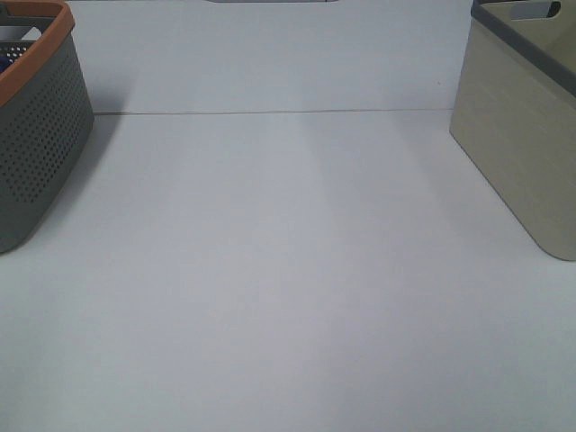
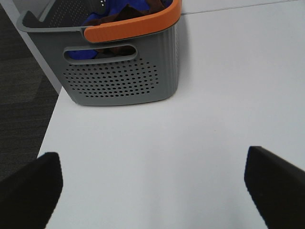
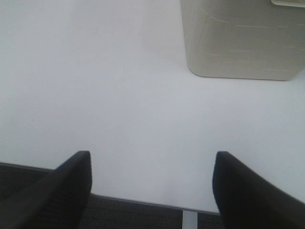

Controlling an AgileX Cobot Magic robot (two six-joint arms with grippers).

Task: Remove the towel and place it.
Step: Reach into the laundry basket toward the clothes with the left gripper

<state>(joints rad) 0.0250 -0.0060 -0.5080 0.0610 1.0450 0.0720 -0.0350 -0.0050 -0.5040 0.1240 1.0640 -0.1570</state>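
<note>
Prob. a lab or office-type test room: plain white table (image 1: 288, 288) w/ a seam (image 1: 270, 113) across its far part, dark grey carpet (image 2: 19, 95) below the table's edge, two storage bins on it: grey basket (image 1: 36, 153) at left edge, beige basket (image 1: 522, 144) at right edge.

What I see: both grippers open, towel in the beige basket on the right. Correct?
No. The towel lies in the gray orange-rimmed basket on the left; the left wrist view shows it. The left gripper and right gripper are open.
</note>
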